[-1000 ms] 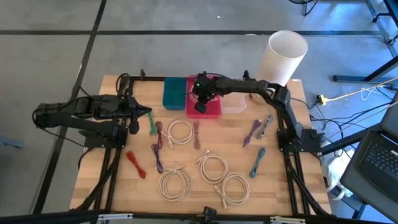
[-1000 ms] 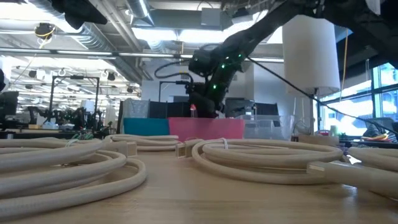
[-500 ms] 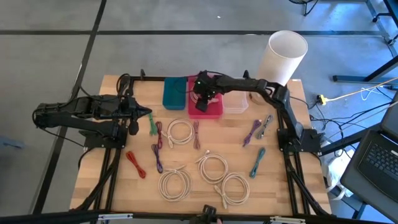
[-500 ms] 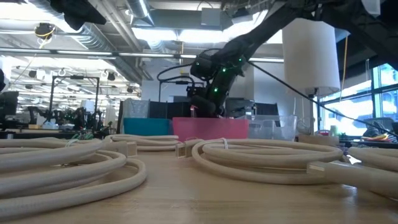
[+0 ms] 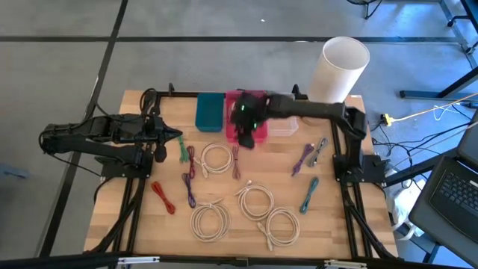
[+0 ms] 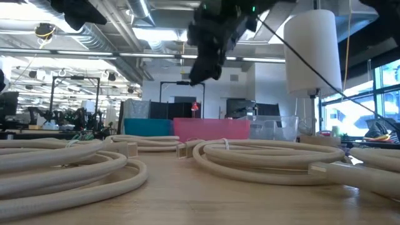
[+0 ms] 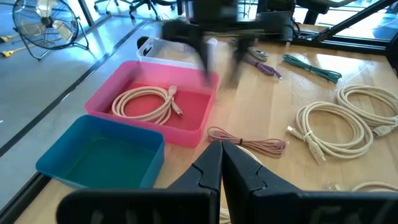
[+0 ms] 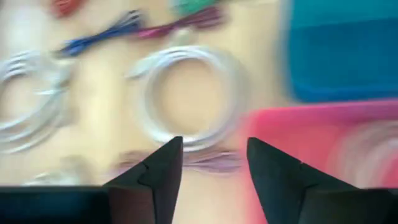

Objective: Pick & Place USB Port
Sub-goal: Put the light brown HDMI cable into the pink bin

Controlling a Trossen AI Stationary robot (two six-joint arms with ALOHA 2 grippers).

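A cream coiled cable (image 7: 146, 104) lies flat inside the pink bin (image 7: 149, 121) at the table's far side. My right gripper (image 5: 243, 134) hangs open above that bin's near edge, high over the table in the low view (image 6: 199, 74), with nothing between its fingers (image 8: 214, 146). Below it lie another cream coil (image 8: 193, 93) and a thin pink cable (image 8: 205, 160) on the wood. My left gripper (image 5: 179, 139) waits shut at the table's left, touching nothing (image 7: 222, 152).
A teal bin (image 5: 210, 112) stands left of the pink one, a clear bin (image 5: 284, 127) right of it. A tall white cylinder (image 5: 340, 67) stands at the far right corner. Several cream coils (image 5: 258, 200) and coloured cables (image 5: 310, 157) lie across the table's middle and near side.
My right gripper has risen from low inside the pink bin to well above it and has moved a little toward the table's near edge. The cream coil stays lying in the bin.
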